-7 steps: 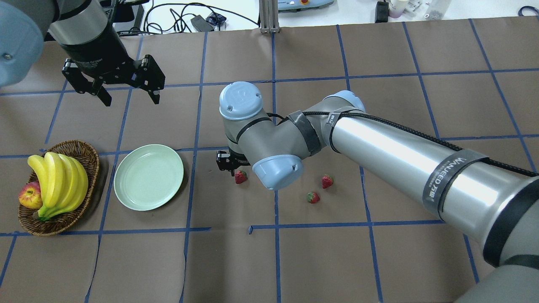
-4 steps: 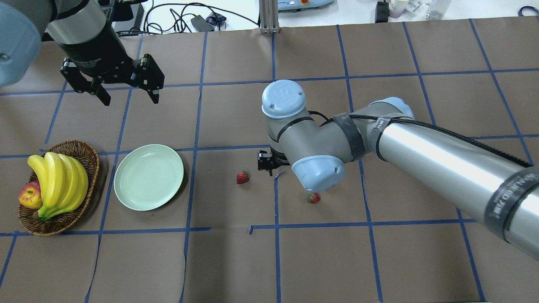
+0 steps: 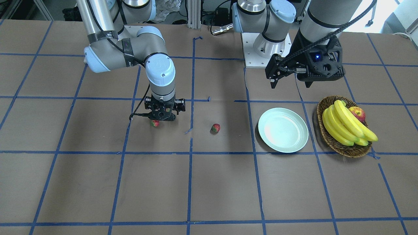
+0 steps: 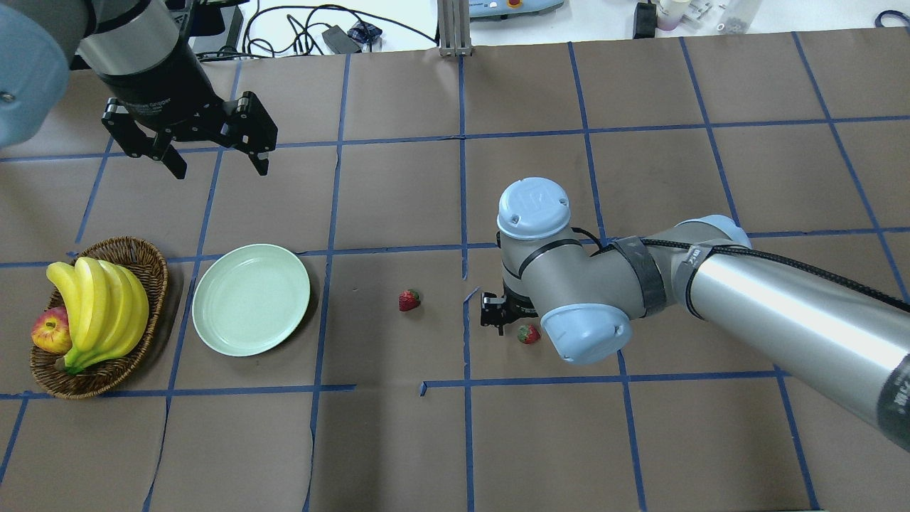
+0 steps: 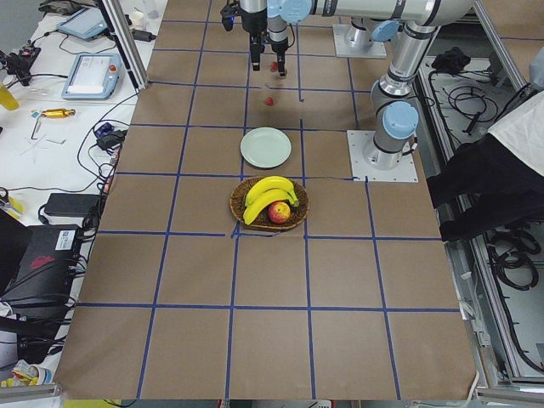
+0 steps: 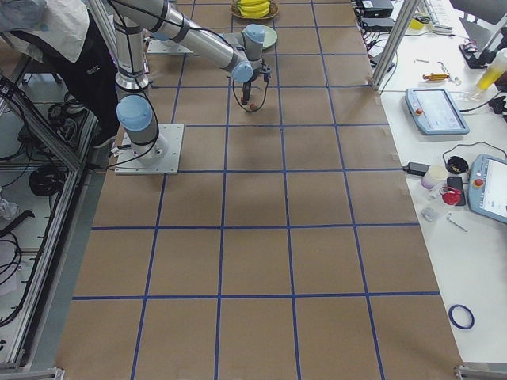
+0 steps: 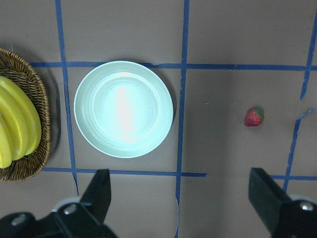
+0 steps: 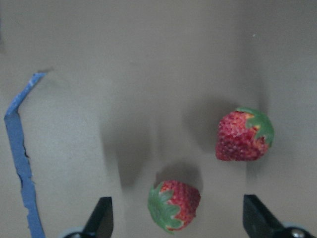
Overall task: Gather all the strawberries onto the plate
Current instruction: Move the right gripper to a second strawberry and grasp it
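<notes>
1. Only the right wrist view shows two strawberries (image 8: 243,135) side by side on the bench (image 8: 124,74). One lies between the wide-spread fingers (image 8: 103,218) of the right hand (image 3: 160,120), touching neither.
2. The overhead view shows only one of that pair; the arm hides the other.
3. A third strawberry (image 4: 409,300) lies apart near mid-bench, between the pair and the plate (image 4: 251,299).
4. All three lie on the bench, outside the plate, which sits toward the bench's left end.
5. The wicker basket (image 4: 153,263), closer to that end, holds bananas (image 4: 99,306) and an apple (image 4: 50,333).
6. The left hand (image 4: 222,171) hangs above the bench, spread wide. Its wrist view looks down on the plate and the third strawberry.
</notes>
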Robot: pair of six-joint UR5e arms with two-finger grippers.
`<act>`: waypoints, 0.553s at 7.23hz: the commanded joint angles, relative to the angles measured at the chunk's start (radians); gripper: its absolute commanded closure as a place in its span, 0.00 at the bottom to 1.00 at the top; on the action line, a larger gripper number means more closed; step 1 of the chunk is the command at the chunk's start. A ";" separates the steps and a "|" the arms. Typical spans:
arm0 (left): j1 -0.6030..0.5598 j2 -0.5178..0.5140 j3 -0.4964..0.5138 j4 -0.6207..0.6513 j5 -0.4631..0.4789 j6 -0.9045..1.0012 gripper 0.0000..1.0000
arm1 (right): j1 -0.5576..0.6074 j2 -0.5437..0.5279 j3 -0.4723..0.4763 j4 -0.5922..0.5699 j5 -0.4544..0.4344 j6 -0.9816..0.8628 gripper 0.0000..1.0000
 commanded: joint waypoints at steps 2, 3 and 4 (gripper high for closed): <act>0.000 -0.001 0.000 0.000 0.000 0.000 0.00 | -0.001 0.005 0.010 -0.021 0.011 -0.004 0.69; 0.000 0.000 0.000 0.000 0.000 0.000 0.00 | -0.001 0.005 0.004 -0.018 0.011 -0.004 0.97; 0.000 0.000 0.002 0.000 0.000 0.000 0.00 | -0.001 0.004 -0.010 -0.020 0.009 -0.001 1.00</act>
